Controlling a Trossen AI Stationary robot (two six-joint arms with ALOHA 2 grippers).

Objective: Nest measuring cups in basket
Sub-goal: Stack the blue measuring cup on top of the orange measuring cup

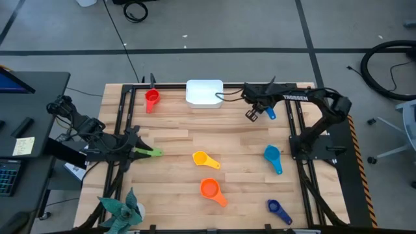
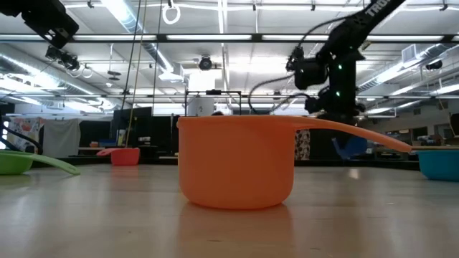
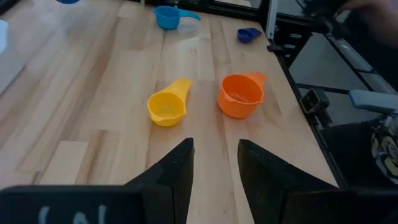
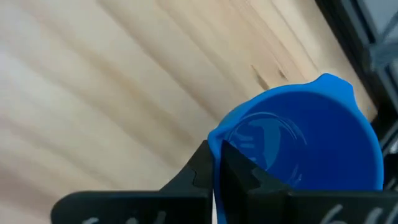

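Observation:
My right gripper (image 1: 255, 112) hangs over the table's far right, just right of the white basket (image 1: 205, 91), and is shut on a blue measuring cup (image 4: 305, 143). On the table stand a red cup (image 1: 152, 99), a green cup (image 1: 148, 152), a yellow cup (image 1: 203, 158), an orange cup (image 1: 211, 189), a light blue cup (image 1: 273, 156) and a dark blue cup (image 1: 278, 209), each on its base. My left gripper (image 3: 216, 146) is open above the table's left edge, over the green cup, with nothing between its fingers. My right gripper pinches the blue cup's wall at the rim (image 4: 215, 142), one finger inside the bowl and one outside. The fingers come from above, slanting down. The cup (image 2: 349, 147) hangs below them, clear of the table.
The orange cup (image 2: 237, 161) fills the middle of the low view, its handle pointing right. Dark frame rails (image 1: 300, 149) run along the table's left and right sides. Bare wood lies between the basket and the yellow cup. A green leafy plant (image 1: 123, 209) stands at the near left corner.

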